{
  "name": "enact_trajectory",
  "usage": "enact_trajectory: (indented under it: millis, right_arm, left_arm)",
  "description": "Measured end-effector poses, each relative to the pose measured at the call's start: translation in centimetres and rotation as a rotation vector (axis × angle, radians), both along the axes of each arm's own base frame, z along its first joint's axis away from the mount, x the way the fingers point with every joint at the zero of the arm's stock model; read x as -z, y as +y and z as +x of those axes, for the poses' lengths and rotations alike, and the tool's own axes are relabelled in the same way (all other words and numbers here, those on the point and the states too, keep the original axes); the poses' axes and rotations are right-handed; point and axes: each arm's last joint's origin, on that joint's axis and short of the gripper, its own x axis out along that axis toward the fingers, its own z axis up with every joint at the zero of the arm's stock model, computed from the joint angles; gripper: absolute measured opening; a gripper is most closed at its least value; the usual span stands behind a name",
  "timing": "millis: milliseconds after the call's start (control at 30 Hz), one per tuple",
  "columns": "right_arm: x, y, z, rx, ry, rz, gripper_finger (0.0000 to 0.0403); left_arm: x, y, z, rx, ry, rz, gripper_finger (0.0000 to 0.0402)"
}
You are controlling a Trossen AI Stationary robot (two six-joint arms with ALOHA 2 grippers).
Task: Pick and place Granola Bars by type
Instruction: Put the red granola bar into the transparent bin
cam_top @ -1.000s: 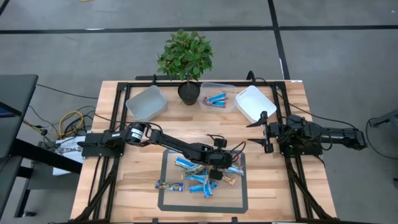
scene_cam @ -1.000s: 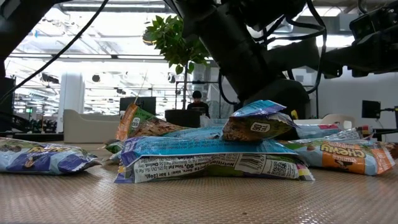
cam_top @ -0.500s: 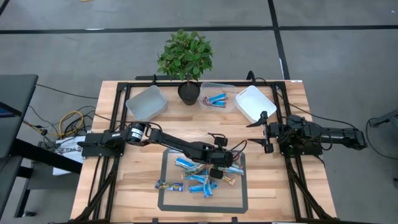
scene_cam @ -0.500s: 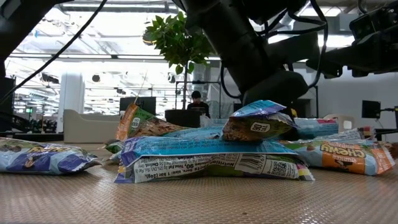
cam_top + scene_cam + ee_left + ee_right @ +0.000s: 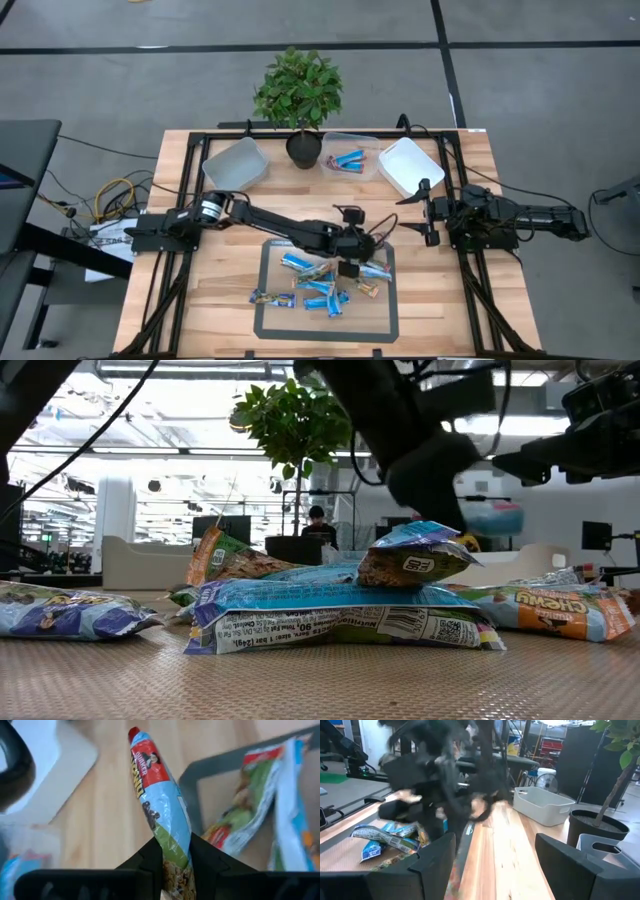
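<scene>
Our left gripper [image 5: 175, 857] pinches a blue bar [image 5: 160, 805] by one end, lifted above the pile [image 5: 320, 285] on the mat. Light and crinkly, we judge; its wrapper flexes. Our right gripper [image 5: 425, 212] waits open.

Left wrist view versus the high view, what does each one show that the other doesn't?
Only the left wrist view shows the left gripper shut on a blue-wrapped granola bar with a red end. Only the high view shows the leafy potted plant, all three bins along the far edge and the idle right gripper with its fingers apart. Both show the grey mat with the remaining bars.
</scene>
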Motion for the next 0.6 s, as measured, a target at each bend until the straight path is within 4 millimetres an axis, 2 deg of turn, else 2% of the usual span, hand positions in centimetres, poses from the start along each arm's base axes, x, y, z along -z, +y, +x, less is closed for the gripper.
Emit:
enact_trajectory:
  millis: [367, 600]
  right_arm:
    - [0.0, 0.0, 0.0, 0.0, -0.001, 0.0, 0.027]
    - [0.0, 0.0, 0.0, 0.0, -0.001, 0.0, 0.027]
  left_arm:
    - [-4.6, 2.8, -2.5, -0.064, 0.066, 0.016, 0.0066]
    - [-7.1, 5.8, -4.8, -0.123, 0.159, 0.024, 0.0066]
